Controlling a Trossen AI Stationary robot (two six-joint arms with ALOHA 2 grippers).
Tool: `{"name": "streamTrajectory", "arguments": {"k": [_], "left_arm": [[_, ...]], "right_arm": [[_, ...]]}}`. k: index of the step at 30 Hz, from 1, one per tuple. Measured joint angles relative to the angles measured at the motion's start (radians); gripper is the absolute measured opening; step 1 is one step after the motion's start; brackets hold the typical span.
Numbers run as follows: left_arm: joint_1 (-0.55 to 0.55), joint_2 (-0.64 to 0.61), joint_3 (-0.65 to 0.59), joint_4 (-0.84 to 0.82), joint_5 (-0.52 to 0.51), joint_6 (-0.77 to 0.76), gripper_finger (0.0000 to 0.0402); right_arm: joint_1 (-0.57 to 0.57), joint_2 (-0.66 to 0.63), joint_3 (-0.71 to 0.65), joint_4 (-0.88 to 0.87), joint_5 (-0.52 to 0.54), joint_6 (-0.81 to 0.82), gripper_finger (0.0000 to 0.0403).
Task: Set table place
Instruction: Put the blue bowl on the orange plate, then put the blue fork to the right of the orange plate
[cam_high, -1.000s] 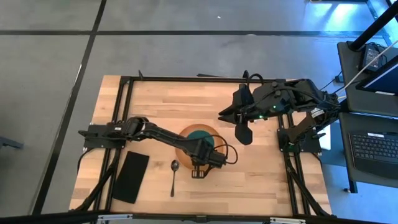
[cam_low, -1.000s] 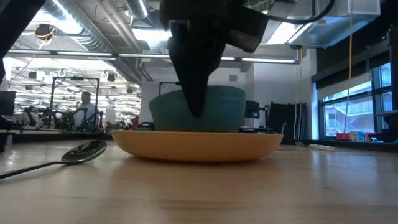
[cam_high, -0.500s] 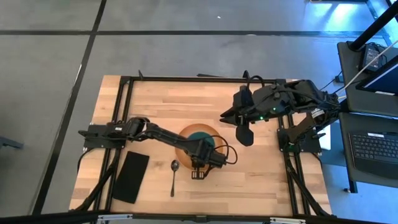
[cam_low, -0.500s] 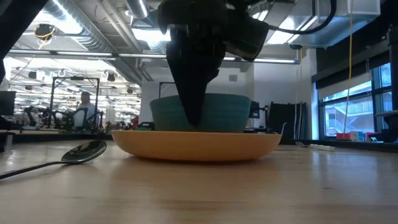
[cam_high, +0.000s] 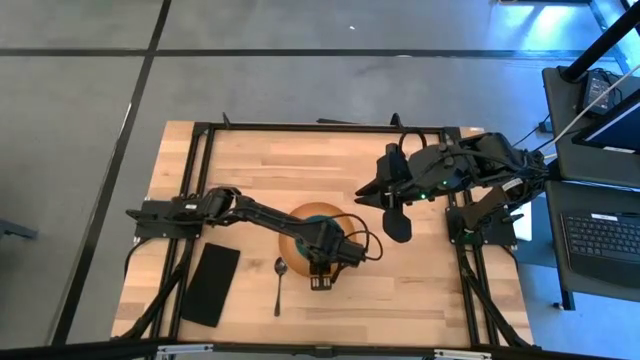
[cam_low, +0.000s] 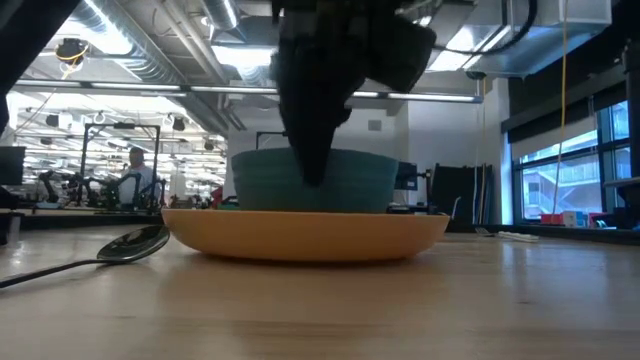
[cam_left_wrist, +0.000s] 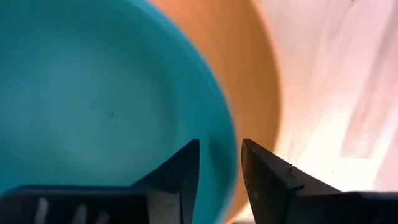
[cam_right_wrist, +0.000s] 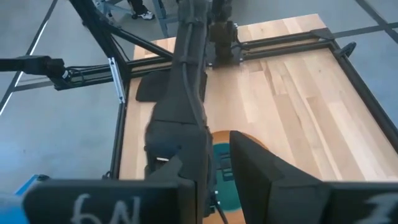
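We start with the table (cam_high: 250, 165), the light wood top in its black frame that fills the middle of the high view and carries everything the place setting needs. On it, toward the near edge and roughly centred, sits an orange plate (cam_low: 300, 232) with a teal bowl (cam_low: 262, 182) stacked inside it, which we judge is the core of the setting. The left arm reaches across to it, and the left gripper (cam_left_wrist: 219, 163) has its fingers straddling the bowl's rim, one inside and one outside, opening to let go of the wall. The right arm waits above the far right part of the table; the right gripper (cam_high: 396, 222) is empty and partly open. A dark napkin (cam_high: 211, 284) lies well left of the plate, and a spoon (cam_high: 279, 283) lies between them, just beside the plate
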Motion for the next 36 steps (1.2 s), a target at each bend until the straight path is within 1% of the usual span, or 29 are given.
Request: {"name": "streamTrajectory", "arguments": {"k": [3,6,10,12,13,16,18,21,23,25,31,36], "left_arm": [[-0.001,-0.001,0.044,-0.023,-0.003,-0.03,0.0115],[0.0,-0.002,0.115,-0.094,-0.004,-0.058,0.0112],[0.0,-0.002,0.229,-0.209,-0.007,-0.112,0.0103],[0.0,-0.003,0.288,-0.252,-0.007,-0.185,0.0098],[0.0,-0.011,0.295,-0.256,-0.007,-0.226,0.0096],[-0.005,-0.069,0.266,-0.22,-0.009,-0.3,0.0088],[-0.011,-0.107,0.266,-0.221,-0.034,-0.303,0.0083],[-0.023,-0.159,0.266,-0.221,-0.067,-0.304,0.0076],[-0.032,-0.201,0.265,-0.221,-0.089,-0.306,0.0071],[-0.042,-0.252,0.265,-0.222,-0.141,-0.322,0.0067],[-0.06,-0.389,0.265,-0.222,-0.312,-0.379,0.0053],[-0.06,-0.48,0.266,-0.222,-0.401,-0.382,0.0042]], "right_arm": [[0.0,0.0,0.0,-0.014,0.001,0.001,0.0071],[0.0,-0.003,0.0,-0.082,0.019,0.013,0.0071],[0.004,-0.022,0.0,-0.25,0.13,0.111,0.0071],[0.011,-0.033,-0.001,-0.304,0.197,0.208,0.0071],[0.016,-0.044,-0.012,-0.294,0.221,0.243,0.0071],[0.047,-0.086,-0.055,-0.282,0.24,0.296,0.0071],[0.063,-0.118,-0.089,-0.298,0.313,0.38,0.0071],[0.079,-0.179,-0.188,-0.297,0.419,0.485,0.0071],[0.08,-0.222,-0.269,-0.296,0.467,0.572,0.0071],[0.079,-0.271,-0.37,-0.297,0.479,0.632,0.0071],[0.041,-0.393,-0.69,-0.3,0.495,0.879,0.0071],[-0.009,-0.451,-0.926,-0.3,0.496,1.017,0.0071]]}}
